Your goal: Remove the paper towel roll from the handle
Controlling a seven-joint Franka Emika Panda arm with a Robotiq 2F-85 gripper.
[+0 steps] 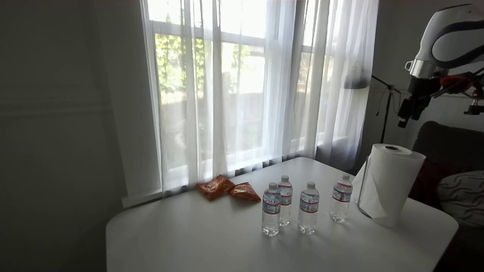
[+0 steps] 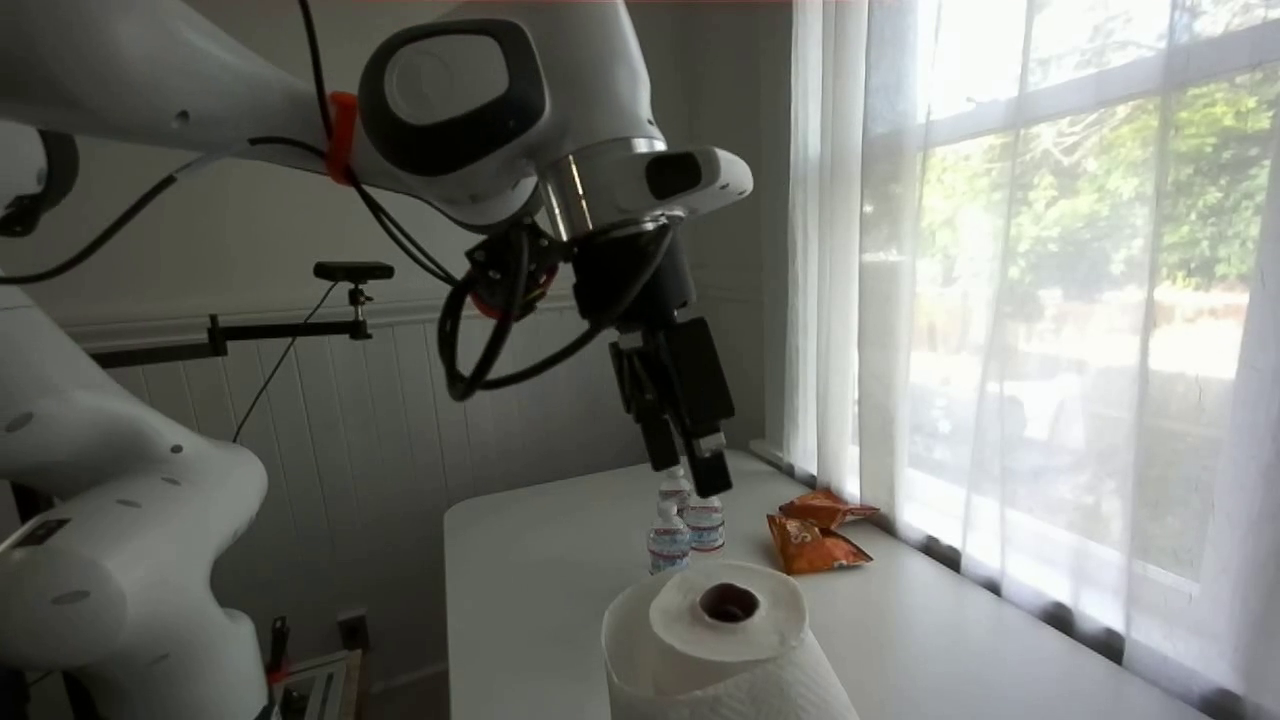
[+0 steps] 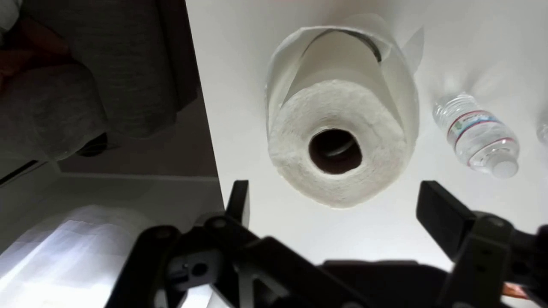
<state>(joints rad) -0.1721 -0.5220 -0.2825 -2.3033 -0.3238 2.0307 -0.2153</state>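
White and upright on the desk point(image 1: 211, 241), the paper towel roll point(image 1: 393, 185) has the spread jaws above it and a water bottle point(image 3: 481, 132) near it. Pinching just its loose outer sheet point(image 3: 401, 87) could tear that instead of lifting.

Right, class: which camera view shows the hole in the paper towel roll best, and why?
The wrist view. It faces the end of the paper towel roll, so the hole looks large and roughly round, with nothing covering it. In both exterior views the hole is a smaller, flatter dark oval.
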